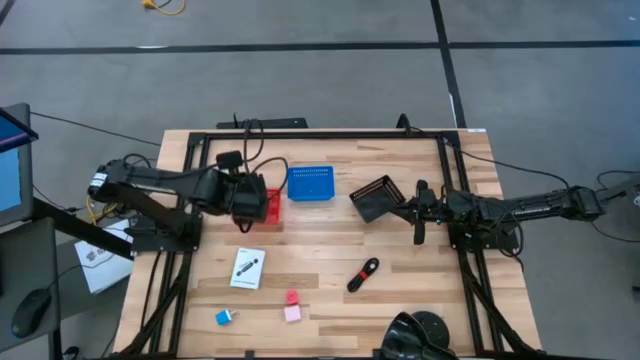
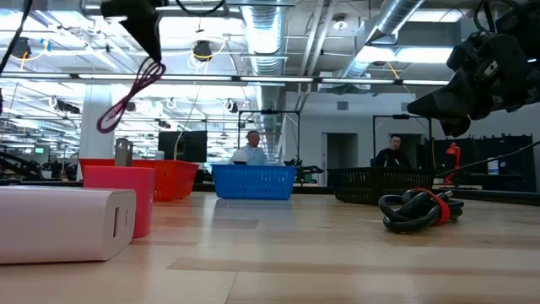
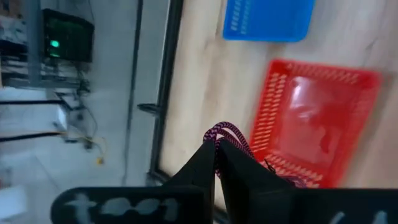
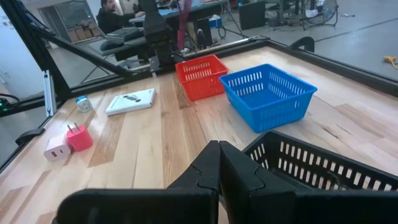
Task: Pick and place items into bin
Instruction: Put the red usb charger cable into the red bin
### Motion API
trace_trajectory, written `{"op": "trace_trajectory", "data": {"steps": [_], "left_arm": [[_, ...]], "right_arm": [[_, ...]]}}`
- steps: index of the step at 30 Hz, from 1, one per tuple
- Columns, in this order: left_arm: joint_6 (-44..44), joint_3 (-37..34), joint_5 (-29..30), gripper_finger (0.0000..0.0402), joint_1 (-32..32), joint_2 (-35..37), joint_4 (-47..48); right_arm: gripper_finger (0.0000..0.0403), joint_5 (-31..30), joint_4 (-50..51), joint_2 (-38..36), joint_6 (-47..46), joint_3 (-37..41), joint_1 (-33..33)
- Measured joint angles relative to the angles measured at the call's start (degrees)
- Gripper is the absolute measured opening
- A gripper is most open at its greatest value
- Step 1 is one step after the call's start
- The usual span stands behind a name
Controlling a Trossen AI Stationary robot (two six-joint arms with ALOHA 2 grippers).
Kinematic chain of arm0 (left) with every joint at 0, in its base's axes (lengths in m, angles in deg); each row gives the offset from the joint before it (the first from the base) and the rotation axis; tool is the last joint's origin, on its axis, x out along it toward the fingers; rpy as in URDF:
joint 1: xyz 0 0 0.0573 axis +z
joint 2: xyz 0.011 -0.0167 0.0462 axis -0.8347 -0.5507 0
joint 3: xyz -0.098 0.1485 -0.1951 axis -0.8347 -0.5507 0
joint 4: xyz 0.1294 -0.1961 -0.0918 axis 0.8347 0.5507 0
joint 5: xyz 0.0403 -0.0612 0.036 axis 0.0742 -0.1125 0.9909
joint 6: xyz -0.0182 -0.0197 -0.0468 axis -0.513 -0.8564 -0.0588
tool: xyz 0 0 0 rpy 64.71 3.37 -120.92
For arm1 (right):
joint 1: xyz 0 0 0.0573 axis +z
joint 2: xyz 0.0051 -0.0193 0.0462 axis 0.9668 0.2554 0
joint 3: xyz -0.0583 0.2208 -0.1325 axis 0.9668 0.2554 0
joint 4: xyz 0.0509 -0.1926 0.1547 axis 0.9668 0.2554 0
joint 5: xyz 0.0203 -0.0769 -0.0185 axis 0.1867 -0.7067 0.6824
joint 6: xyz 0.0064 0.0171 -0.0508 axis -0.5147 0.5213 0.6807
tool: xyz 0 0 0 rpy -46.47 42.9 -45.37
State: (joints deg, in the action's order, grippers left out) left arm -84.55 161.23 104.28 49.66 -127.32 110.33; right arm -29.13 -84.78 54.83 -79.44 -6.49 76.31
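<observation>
My left gripper (image 1: 248,206) hovers over the red basket (image 1: 273,208), shut on a dark red-purple braided cord (image 2: 131,91), which the low view shows dangling in the air. My right gripper (image 1: 420,222) is shut on nothing and waits beside the black basket (image 1: 378,198). Flat on the table lie the white card packet (image 1: 247,268), a black-and-red coiled piece (image 1: 362,275), two pink cubes (image 1: 291,297) (image 1: 292,313) and a blue cube (image 1: 223,318). My left gripper pinches the cord between its two fingers (image 3: 202,165) from above, pointing down. A short braided loop (image 3: 225,133) sticks out past the fingertips. The cord's remaining length hangs slack in a loop (image 2: 114,114) below the fingers, lifted clear over the red basket (image 3: 317,124).
The blue basket (image 1: 310,183) stands between the red and black baskets along the far side. A black frame (image 1: 320,135) rims the table. A dark round object (image 1: 420,335) sits at the near edge. People sit in the room beyond (image 2: 253,148). Open wood lies mid-table.
</observation>
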Motion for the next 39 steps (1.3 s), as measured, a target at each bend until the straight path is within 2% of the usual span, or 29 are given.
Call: {"op": "trace_trajectory", "data": {"steps": [4, 8, 20, 28, 39], "left_arm": [[6.01, -4.12, -1.43, 0.0000, 3.26, -0.09, -8.05], [9.14, -9.45, -6.51, 0.0000, 5.93, -0.11, -14.78], [11.78, -22.25, -8.66, 0.0000, 10.32, -0.13, -26.18], [14.82, -23.24, -13.79, 0.0000, 10.54, -0.13, -34.96], [15.35, -23.25, -15.25, 0.0008, 10.54, -0.13, -34.47]], "right_arm": [[0.0000, 0.01, 0.00, 0.00, 0.00, -0.01, 0.00], [0.0000, 0.02, 0.00, 0.00, 0.00, 0.00, 0.00], [0.0000, 0.02, -1.99, 0.02, 0.00, -0.01, 0.00], [0.0000, 0.00, -13.03, 0.00, 0.12, 0.00, 0.00], [0.0000, -1.32, -12.12, 0.00, -2.34, 0.00, -0.22]]}}
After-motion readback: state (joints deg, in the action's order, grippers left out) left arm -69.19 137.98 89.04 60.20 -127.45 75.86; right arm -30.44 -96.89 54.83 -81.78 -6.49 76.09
